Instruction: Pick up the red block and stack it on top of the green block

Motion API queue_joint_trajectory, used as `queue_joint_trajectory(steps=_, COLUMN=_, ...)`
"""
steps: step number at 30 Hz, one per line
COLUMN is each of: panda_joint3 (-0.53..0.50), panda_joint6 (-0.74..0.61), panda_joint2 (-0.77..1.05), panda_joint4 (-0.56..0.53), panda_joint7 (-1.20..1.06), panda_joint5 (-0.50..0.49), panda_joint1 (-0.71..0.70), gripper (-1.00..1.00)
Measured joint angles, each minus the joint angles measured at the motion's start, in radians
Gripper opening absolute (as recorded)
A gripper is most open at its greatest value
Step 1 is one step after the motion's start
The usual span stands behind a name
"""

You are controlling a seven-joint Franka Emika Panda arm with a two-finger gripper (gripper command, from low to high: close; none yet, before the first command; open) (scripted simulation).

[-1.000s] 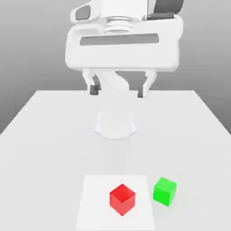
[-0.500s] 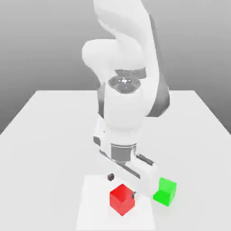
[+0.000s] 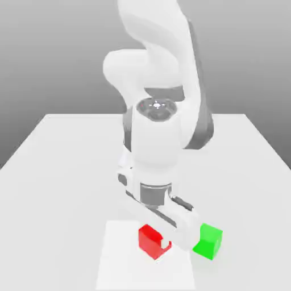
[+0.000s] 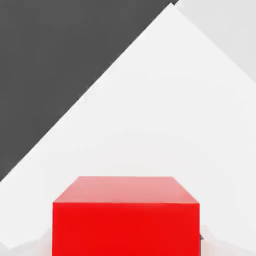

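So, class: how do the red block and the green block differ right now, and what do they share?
The red block is held just above the pale square mat; the green block sits just off it, on the table. The pincer has closed around the red block; the green block stands free. Both are similar-sized cubes.

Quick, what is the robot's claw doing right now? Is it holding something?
Gripper: closed around the red block, one finger showing at its side; it is holding the block just above the mat.
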Motion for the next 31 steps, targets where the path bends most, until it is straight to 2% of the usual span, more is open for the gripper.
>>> queue_joint_trajectory(steps=14, panda_joint3=0.11, panda_joint6=-0.066, panda_joint2=-0.1, panda_joint4=-0.034, panda_joint7=-0.581, panda_joint5=0.025, panda_joint1=0.088, gripper=-1.0)
queue_joint_trajectory(steps=22, panda_joint3=0.119, panda_joint6=-0.1, panda_joint2=-0.155, panda_joint4=-0.053, panda_joint7=-0.954, panda_joint5=0.085, panda_joint1=0.198, gripper=-1.0)
queue_joint_trajectory(steps=24, panda_joint3=0.114, panda_joint6=-0.062, panda_joint2=-0.116, panda_joint4=-0.053, panda_joint7=-0.972, panda_joint5=0.063, panda_joint1=0.204, gripper=-1.0)
queue_joint_trajectory(steps=28, panda_joint3=0.076, panda_joint6=0.065, panda_joint2=0.023, panda_joint4=-0.047, panda_joint7=-0.901, panda_joint5=-0.051, panda_joint1=0.218, gripper=-1.0)
queue_joint_trajectory(steps=29, panda_joint3=0.063, panda_joint6=0.086, panda_joint2=0.047, panda_joint4=-0.045, panda_joint7=-0.886, panda_joint5=-0.072, panda_joint1=0.226, gripper=1.0)
queue_joint_trajectory(steps=31, panda_joint3=0.063, panda_joint6=0.086, panda_joint2=0.047, panda_joint4=-0.045, panda_joint7=-0.886, panda_joint5=-0.072, panda_joint1=0.226, gripper=1.0)
